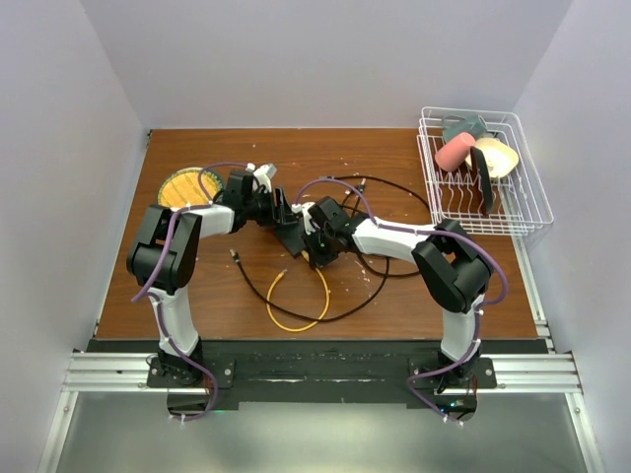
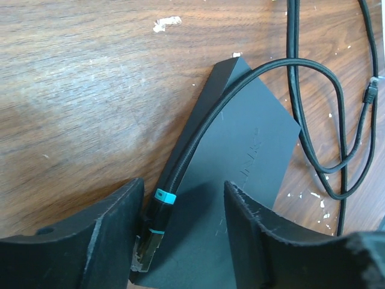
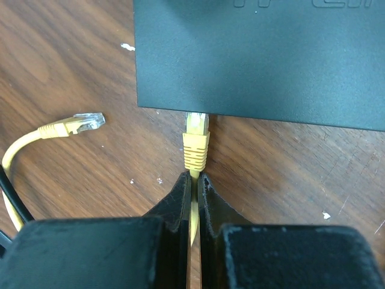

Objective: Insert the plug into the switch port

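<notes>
1. The wooden surface (image 1: 394, 301) is carrying everything, with a white wire rack (image 1: 513, 227) sitting at its far right corner.
2. The dark switch box (image 3: 258, 60) is lying flat near the middle of the surface, between the two grippers.
3. The left gripper (image 2: 180, 235) is hanging over one end of the box with its jaws standing apart. One finger is sitting on each side of the box's corner, and I cannot see either finger pressing on it.
4. The right gripper (image 3: 194, 177) is pinching the yellow cable (image 1: 292, 329) between closed jaws, just behind the plug (image 3: 196, 141).
5. A black cable (image 2: 198, 132) is running along the top of the box. Its teal-banded connector (image 2: 147, 247) is sitting at the box's near edge, between the left gripper's fingers.
6. The plug is pointing straight ahead of the right gripper. Its clear tip is meeting the long edge of the box.
7. The switch port is hiding under that edge, so how far the plug is seated cannot be told.
8. The yellow cable's other connector (image 3: 78, 124) is lying loose on the surface, to the left of the right gripper.
</notes>
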Tool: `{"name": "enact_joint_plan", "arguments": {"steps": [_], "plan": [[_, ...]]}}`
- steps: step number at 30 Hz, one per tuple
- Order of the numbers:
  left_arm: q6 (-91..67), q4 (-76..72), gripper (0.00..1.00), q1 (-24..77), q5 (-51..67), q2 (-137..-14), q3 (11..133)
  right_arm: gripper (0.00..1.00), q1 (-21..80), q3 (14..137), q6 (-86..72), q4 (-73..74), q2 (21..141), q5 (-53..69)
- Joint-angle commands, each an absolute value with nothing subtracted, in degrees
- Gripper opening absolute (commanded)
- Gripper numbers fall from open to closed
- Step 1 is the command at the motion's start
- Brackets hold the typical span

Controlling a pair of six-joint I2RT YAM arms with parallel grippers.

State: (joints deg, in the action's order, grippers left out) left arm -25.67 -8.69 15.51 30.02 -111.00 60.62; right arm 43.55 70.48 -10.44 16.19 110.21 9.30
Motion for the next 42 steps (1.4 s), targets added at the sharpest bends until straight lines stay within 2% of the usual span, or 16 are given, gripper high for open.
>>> {"name": "enact_joint_plan", "arguments": {"steps": [1,42], "plan": [[-26.37,-3.25,0.56,18.02,36.30,-111.36,59.24,0.00,43.07,72.33,-12.56,6.42,109.25,3.08],[-19.87,8.79,0.48,22.67,49.65,-112.24,61.70,0.00,43.07,78.75,-11.78,-7.12,112.23,0.79]]}}
